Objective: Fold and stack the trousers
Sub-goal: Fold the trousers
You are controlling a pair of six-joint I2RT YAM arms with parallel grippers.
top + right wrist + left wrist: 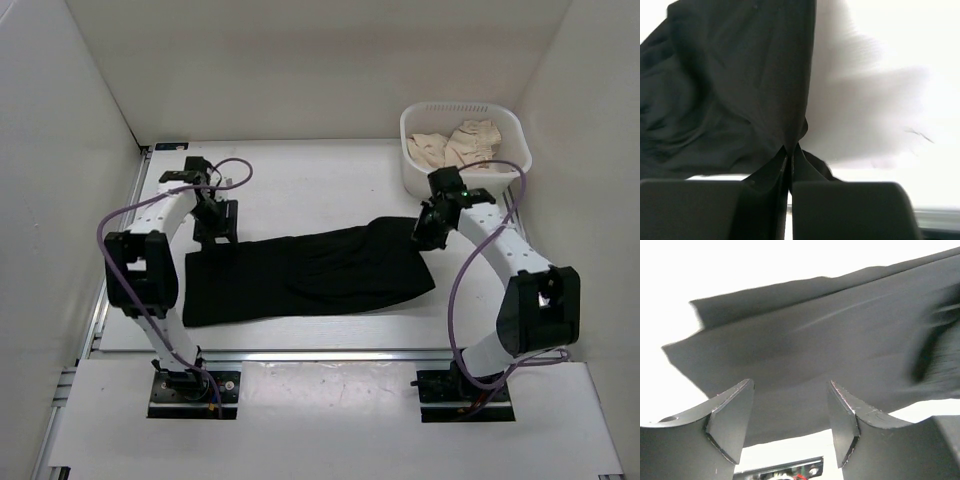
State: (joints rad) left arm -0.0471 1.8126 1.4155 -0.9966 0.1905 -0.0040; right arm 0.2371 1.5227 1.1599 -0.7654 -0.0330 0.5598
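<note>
Evidently the folding is barely begun: the long plain black soft-fabric trousers (310, 275) lie as a flat band across the middle of the white tabletop (300, 185), seemingly doubled leg on leg, with no crosswise fold and no stacking done. The right gripper (425, 234) has its jaws pinched shut on the cloth at the band's right end, while the left gripper (215, 234) stands at the far left corner, jaws apart, holding nothing.
</note>
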